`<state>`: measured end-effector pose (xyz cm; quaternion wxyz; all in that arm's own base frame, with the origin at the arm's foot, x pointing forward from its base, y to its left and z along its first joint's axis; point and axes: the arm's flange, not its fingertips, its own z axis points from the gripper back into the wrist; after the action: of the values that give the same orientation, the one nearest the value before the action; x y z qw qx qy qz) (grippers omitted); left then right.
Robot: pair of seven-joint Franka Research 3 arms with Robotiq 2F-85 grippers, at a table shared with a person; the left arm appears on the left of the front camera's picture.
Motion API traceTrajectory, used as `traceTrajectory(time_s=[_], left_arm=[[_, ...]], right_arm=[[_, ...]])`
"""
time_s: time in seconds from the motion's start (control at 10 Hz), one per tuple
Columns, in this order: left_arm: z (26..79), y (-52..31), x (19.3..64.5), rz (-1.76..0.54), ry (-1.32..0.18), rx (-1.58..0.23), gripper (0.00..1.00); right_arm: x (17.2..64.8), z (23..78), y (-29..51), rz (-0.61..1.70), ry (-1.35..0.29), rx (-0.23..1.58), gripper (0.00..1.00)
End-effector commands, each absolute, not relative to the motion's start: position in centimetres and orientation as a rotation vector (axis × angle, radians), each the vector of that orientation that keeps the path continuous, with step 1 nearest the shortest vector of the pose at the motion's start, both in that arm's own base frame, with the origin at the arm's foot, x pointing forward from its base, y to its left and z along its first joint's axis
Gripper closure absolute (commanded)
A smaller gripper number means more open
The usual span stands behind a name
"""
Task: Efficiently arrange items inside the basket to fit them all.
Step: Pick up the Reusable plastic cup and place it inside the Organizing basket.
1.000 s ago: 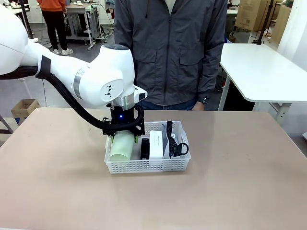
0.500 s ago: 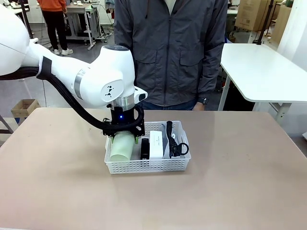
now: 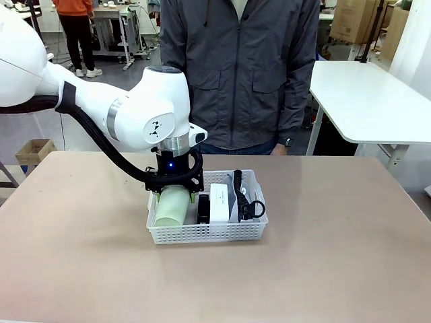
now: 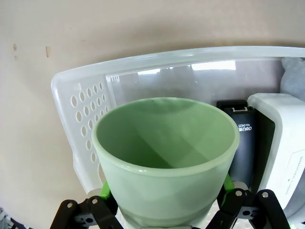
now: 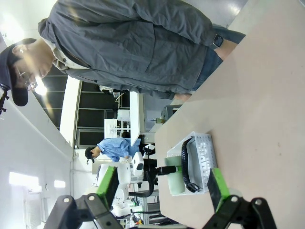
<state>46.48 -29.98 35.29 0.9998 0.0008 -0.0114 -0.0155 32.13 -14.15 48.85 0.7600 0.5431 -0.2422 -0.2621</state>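
Left gripper [image 3: 176,196] straddles the pale green cup [image 3: 172,204] at the left end of the basket [image 3: 209,232]; pads at the cup's sides, but released or gripped I cannot tell. Cup lies on its side, probably to save room. Right of it in the basket: black stapler [image 3: 203,208], white box [image 3: 219,202], then grey pouch [image 3: 246,199] on edge, packed tight. Right gripper [image 5: 162,187] off the basket, jaws wide, empty.

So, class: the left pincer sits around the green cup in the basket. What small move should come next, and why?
Probably lift the left pincer straight up. The cup already lies in the basket beside the stapler, and the pads flank it loosely.
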Motion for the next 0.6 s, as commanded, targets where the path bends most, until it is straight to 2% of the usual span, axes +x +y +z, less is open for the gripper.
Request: traceTrajectory(time_s=[0.0,0.5], left_arm=[[35.6,-29.71,46.97,-0.042,0.003,-0.009,0.0],[35.97,-29.58,46.86,-0.042,-0.011,-0.015,0.0]], right_arm=[[32.28,49.31,-14.04,-0.586,-0.534,1.213,0.0],[32.28,49.31,-14.04,-0.586,-0.534,1.213,0.0]])
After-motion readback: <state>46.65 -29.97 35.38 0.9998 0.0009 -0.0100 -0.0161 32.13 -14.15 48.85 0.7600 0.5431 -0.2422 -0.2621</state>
